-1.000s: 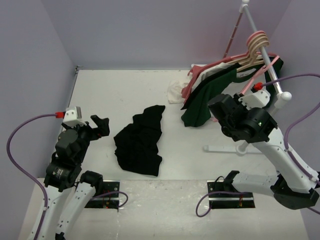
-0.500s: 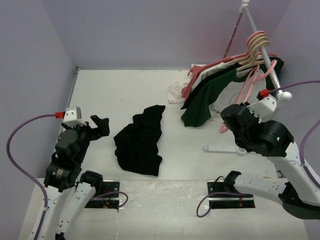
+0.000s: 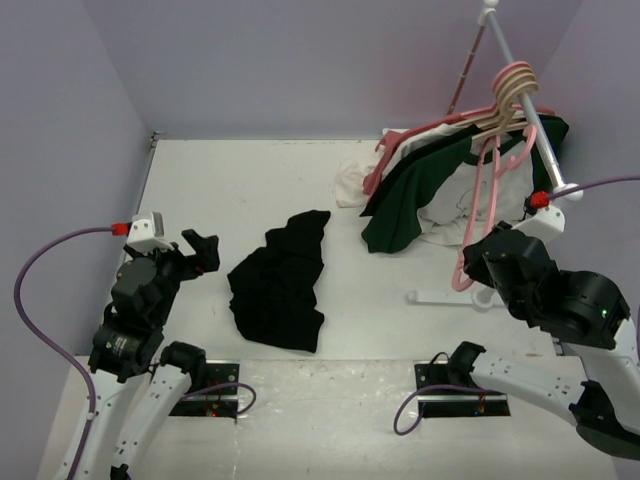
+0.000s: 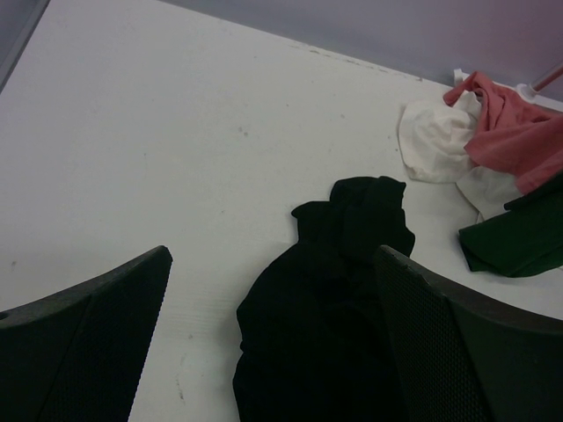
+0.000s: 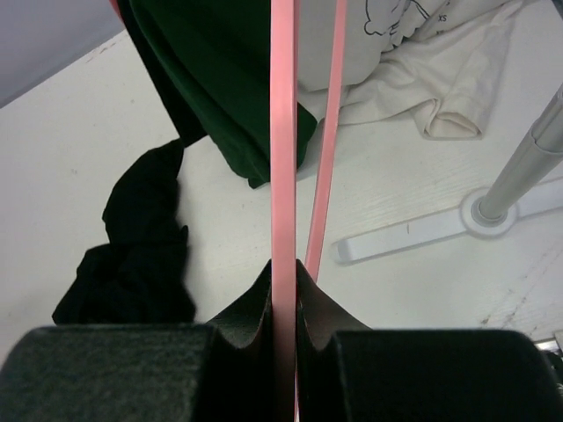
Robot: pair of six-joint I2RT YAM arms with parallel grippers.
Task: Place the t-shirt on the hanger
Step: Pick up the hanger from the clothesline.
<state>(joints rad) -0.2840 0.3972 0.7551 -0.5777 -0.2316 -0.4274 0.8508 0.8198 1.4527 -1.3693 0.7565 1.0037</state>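
Observation:
The black t-shirt [image 3: 280, 283] lies crumpled on the white table, left of centre; it also shows in the left wrist view [image 4: 330, 299] and the right wrist view [image 5: 136, 251]. My left gripper [image 3: 200, 250] is open and empty, hovering left of the t-shirt. The thin pink hanger [image 3: 480, 215] is off the rack rail, its hook free, swung out toward the near right. My right gripper [image 3: 478, 268] is shut on the hanger's lower bar; the pink bar [image 5: 283, 176] runs straight up between the two fingers.
A white rack with a pole [image 3: 528, 105] and a foot [image 3: 450, 297] stands at the right. Cream hangers [image 3: 512, 95], a dark green shirt with white front [image 3: 420, 190], a pink garment [image 3: 385, 160] and a white cloth [image 3: 348, 183] hang or lie there.
My right arm has drawn back toward the near right with the pink hanger in its grip, swinging the hanger out from the hung clothes. The left arm and the t-shirt have not moved.

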